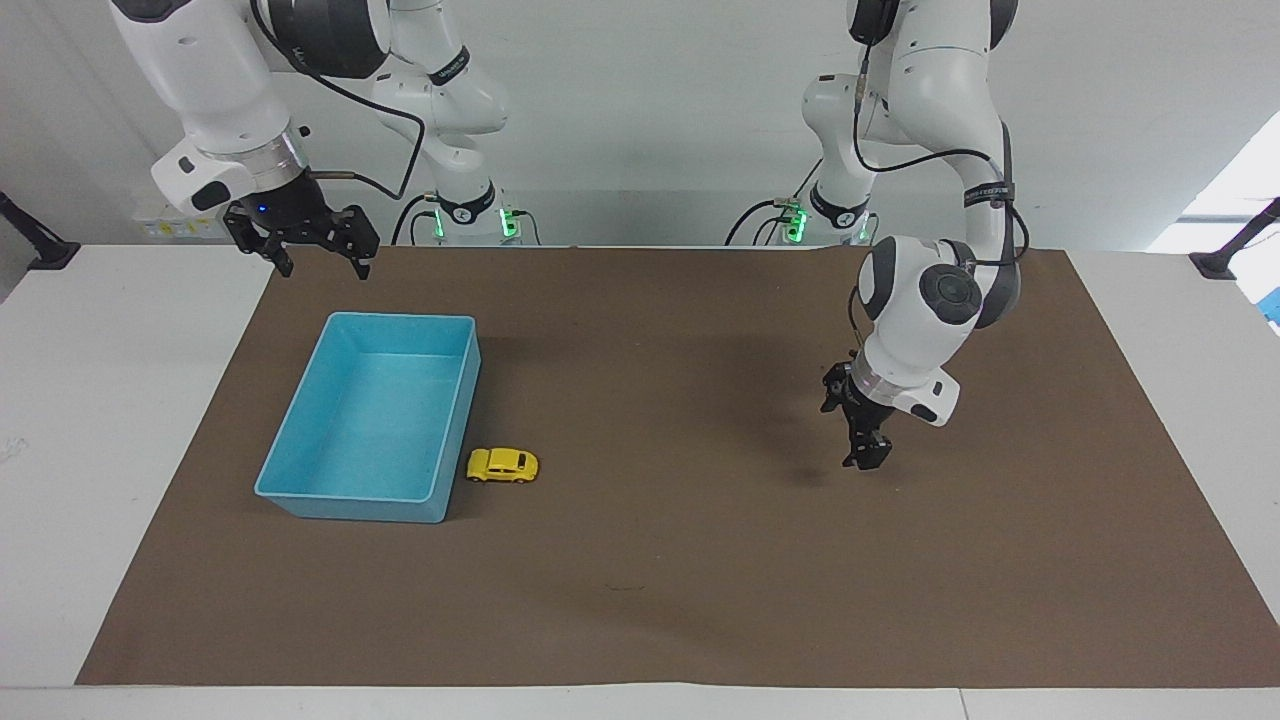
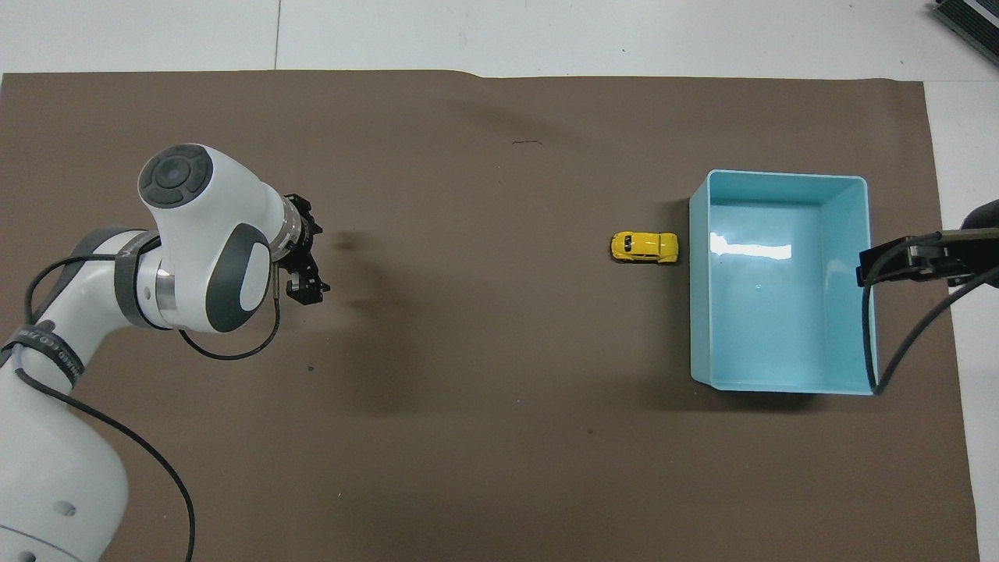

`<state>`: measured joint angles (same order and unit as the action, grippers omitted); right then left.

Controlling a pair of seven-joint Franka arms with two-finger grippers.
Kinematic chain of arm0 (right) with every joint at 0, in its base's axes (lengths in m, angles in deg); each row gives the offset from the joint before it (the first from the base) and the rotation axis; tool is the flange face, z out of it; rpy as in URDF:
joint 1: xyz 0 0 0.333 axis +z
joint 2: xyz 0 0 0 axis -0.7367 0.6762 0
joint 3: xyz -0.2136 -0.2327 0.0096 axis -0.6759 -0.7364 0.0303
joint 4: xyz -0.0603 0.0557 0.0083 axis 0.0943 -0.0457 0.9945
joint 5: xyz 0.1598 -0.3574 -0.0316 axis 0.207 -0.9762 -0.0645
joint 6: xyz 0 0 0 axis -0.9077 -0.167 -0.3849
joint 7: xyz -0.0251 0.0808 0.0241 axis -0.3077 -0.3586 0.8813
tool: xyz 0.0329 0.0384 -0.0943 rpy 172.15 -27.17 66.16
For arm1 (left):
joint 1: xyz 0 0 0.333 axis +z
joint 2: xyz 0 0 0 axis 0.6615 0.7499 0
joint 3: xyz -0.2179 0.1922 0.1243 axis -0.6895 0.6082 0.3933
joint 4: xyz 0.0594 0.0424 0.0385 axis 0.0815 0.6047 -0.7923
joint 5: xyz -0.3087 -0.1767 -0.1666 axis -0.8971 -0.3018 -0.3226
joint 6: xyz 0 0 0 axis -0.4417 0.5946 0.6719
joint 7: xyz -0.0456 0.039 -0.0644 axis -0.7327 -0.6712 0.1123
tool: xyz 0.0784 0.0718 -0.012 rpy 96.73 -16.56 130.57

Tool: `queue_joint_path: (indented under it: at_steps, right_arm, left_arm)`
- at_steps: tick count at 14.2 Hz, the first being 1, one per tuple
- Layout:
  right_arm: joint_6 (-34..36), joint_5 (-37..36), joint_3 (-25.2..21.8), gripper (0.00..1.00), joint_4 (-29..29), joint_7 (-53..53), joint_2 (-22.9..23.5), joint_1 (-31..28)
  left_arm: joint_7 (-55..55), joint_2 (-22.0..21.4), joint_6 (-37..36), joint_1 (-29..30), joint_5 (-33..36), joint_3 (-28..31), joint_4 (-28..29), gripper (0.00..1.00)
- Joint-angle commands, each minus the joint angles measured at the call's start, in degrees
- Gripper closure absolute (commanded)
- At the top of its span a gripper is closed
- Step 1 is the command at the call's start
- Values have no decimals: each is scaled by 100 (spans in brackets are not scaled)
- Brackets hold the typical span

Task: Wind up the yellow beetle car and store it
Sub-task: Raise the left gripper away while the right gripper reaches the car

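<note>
One yellow beetle car (image 1: 502,465) sits on the brown mat (image 1: 660,560) covering the worktop, just beside the single blue tray (image 1: 300,495), outside it. There are two arms. The left end effector (image 1: 862,448) hangs low over bare mat, well apart from the car, released and empty. The right end effector (image 1: 315,252) waits above the mat's edge near the tray, fingers spread, holding nothing.

Yellow beetle car (image 2: 645,247) just beside blue tray (image 2: 780,181) (empty), on brown mat (image 2: 484,437)
</note>
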<state>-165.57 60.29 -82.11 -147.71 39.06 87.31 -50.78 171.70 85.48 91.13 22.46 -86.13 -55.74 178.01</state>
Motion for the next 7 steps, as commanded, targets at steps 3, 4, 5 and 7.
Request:
queue_joint_path:
  at_steps: [3, 4, 5, 7]
  right_arm:
    - [-108, 113, 69, 0, -126, -694, -63, 60]
    - [-116, 113, 112, 0, -126, -958, -63, 130]
    - [-117, 113, 121, 0, -126, -1204, -63, 165]
    - [-117, 113, 174, 0, -118, -1670, -63, 235]
  left_arm:
    - [-61, -228, -280, 67, 36, 1, -136, 0]
    - [-69, -263, -359, 67, 27, 36, -206, 0]
    - [-78, -307, -395, 67, 27, 114, -241, 0]
    - [-78, -439, -465, 67, 27, 168, -242, 0]
